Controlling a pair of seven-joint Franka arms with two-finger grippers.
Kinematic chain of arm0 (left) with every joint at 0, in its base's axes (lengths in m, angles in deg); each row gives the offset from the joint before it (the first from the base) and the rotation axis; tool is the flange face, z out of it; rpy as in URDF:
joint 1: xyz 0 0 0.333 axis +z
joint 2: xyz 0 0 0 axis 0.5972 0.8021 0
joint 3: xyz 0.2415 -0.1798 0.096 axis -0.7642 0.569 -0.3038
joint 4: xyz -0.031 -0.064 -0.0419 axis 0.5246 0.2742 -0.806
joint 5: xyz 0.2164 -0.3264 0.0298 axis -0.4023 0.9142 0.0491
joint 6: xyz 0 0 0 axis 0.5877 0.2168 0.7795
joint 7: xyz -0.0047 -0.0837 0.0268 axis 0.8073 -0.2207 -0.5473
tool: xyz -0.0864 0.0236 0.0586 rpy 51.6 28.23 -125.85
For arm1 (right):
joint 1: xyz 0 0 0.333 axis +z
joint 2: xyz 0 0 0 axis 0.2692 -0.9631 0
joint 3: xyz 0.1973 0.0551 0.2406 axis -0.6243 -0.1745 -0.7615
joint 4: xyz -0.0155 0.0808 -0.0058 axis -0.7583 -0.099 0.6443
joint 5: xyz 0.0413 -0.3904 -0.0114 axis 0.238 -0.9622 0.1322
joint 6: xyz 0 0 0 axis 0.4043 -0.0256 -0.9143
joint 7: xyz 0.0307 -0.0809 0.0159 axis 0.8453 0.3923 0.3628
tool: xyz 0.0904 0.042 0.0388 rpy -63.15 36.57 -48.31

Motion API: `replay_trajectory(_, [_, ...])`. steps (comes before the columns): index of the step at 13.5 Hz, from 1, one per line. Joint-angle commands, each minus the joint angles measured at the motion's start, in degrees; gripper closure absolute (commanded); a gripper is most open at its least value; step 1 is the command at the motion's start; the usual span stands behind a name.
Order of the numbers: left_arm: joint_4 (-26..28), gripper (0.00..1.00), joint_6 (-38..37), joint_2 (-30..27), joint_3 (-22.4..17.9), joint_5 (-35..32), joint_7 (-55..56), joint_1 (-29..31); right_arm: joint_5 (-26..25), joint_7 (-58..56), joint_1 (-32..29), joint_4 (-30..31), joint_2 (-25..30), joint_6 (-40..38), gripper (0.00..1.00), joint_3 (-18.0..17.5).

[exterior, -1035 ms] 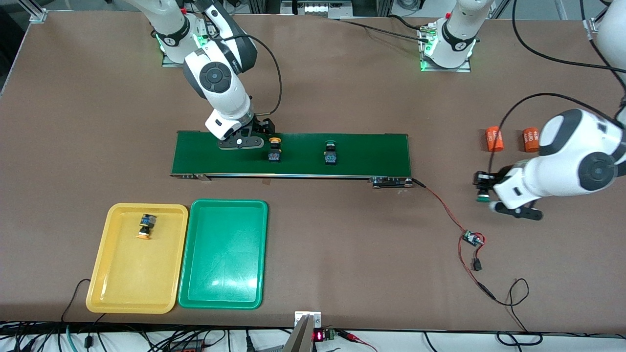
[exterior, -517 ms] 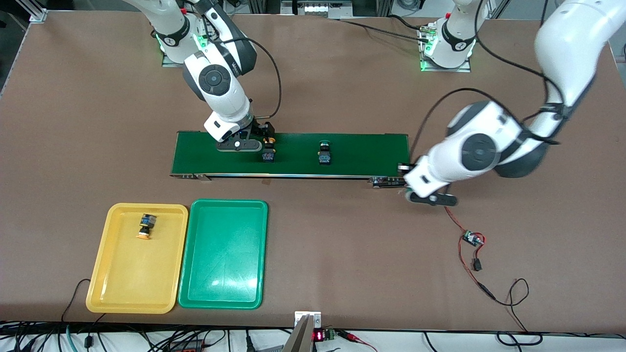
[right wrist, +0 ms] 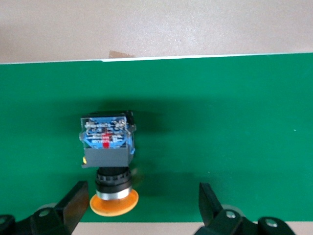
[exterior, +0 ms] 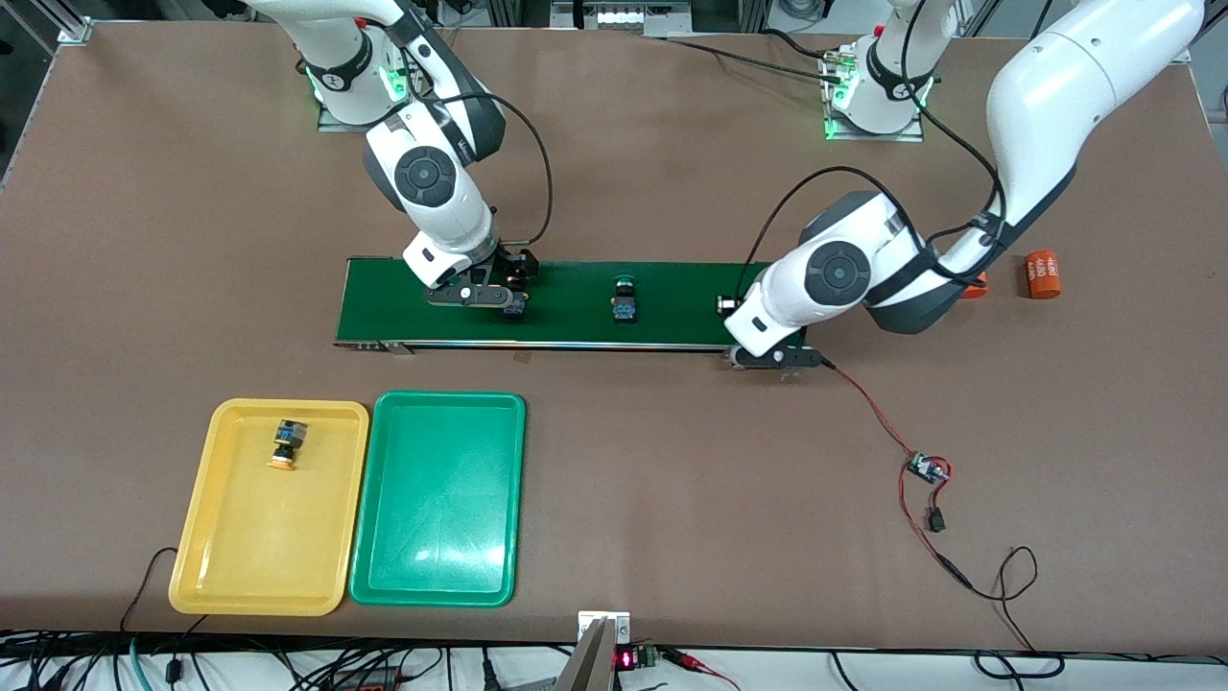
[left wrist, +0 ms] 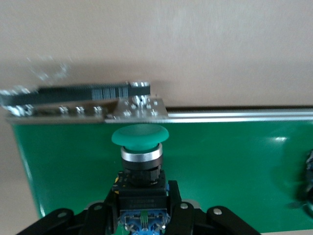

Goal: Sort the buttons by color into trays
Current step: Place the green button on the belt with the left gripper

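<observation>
Your yellow tray (exterior: pixel 201 537) already holds one orange-capped button (exterior: pixel 286 442); the green tray (exterior: pixel 389 566) beside it holds none. On the conveyor belt (exterior: pixel 672 288), your right claw (right wrist: pixel 139 198) hangs spread wide over a second orange-capped button (right wrist: pixel 107 147): lower and close next. A green-capped button (exterior: pixel 624 299) lies mid-belt. Your left claw (left wrist: pixel 143 218), clamped on another green-capped button (left wrist: pixel 141 147), is over the belt's end.

An orange-capped button (exterior: pixel 284 443) lies in the yellow tray (exterior: pixel 240 566); the green tray (exterior: pixel 432 576) sits beside it.
</observation>
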State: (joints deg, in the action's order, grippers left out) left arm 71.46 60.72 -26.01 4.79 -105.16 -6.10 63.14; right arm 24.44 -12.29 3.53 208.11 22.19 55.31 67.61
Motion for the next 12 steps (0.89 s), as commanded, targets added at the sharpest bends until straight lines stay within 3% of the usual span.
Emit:
replay_trajectory(1, [2.3, 0.63, 1.4, -1.2, 0.3, -1.2, 1.9, 0.2, -1.1, 1.6, 0.2, -1.6, -1.5, 0.1, 0.0, 0.2])
replay_trajectory(2, [2.8, 0.54, 1.6, -1.2, 0.3, -2.6, 2.9, -0.4, -1.3, 1.6, 0.3, -1.6, -1.7, 0.6, 0.0, 0.4])
replay_trajectory(4, [2.8, 0.04, 1.6, -1.2, 0.3, -4.8, 3.8, -0.9, -2.5, 1.5, 0.4, -1.6, -2.4, 0.9, 0.04, 1.3])
replay_trajectory(7, [0.7, 0.0, 0.0, -3.1, 1.2, -4.9, 3.0, 0.3, -5.2, 1.2, 0.4, -1.6, -3.1, 1.0, 0.41, 2.2])
replay_trajectory(9, [-3.1, 0.0, -6.0, -3.7, 3.0, -4.8, 1.5, 1.0, -5.3, 0.9, 0.4, -1.7, -3.1, 1.0, 0.65, 2.8])
replay_trajectory(11, [-8.6, 0.0, -14.9, -3.6, 4.1, -4.7, -3.6, 1.9, -5.2, 0.4, 0.2, -3.1, -2.9, 0.7, 0.79, 3.1])
replay_trajectory(12, [-10.9, 0.0, -17.3, -3.6, 4.1, -4.7, -5.6, 2.1, -5.3, 0.1, 0.2, -4.2, -2.4, -0.2, 0.79, 4.2])
